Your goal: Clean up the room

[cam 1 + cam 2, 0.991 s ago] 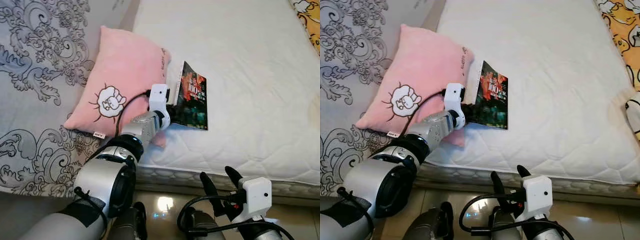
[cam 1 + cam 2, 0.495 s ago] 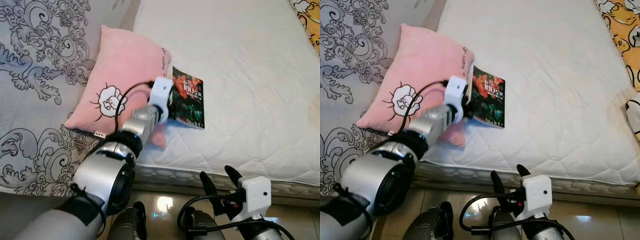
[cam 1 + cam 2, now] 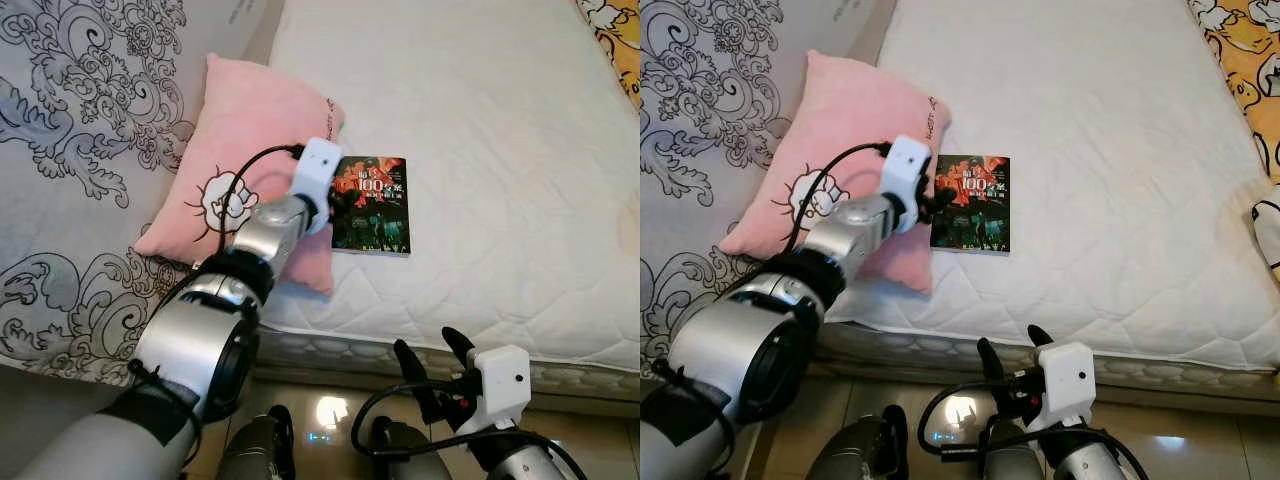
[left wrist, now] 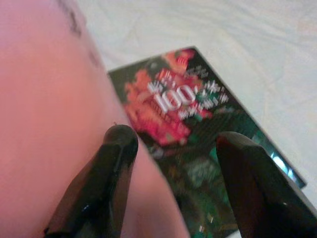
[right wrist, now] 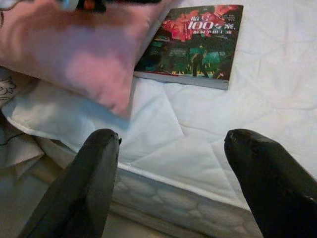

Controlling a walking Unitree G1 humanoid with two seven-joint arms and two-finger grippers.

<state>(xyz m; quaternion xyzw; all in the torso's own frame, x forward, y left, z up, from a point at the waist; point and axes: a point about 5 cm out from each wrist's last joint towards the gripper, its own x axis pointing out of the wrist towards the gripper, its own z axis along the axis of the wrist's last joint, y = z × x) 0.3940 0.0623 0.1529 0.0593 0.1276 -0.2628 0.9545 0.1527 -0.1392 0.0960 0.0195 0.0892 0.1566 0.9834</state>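
A dark book (image 3: 372, 204) with a red and green cover lies flat on the white mattress (image 3: 480, 120), its left edge against a pink pillow (image 3: 250, 140). My left gripper (image 3: 341, 200) hovers at the book's left edge, over the pillow's rim. In the left wrist view this gripper (image 4: 173, 144) is open, with the book (image 4: 198, 124) beyond its fingers and nothing held. My right gripper (image 3: 432, 362) hangs open low in front of the bed's edge, apart from everything; its wrist view looks at the book (image 5: 195, 42) and the pillow (image 5: 79, 54).
A grey sheet with a dark scroll pattern (image 3: 70, 140) covers the area left of the pillow. A yellow cartoon-print cloth (image 3: 618, 35) lies at the far right corner of the mattress. Shiny floor tiles (image 3: 330, 410) run below the bed's front edge.
The book was tilted up in my left gripper; now it lies flat on the mattress and the gripper has opened and let it go. The right arm has barely moved.
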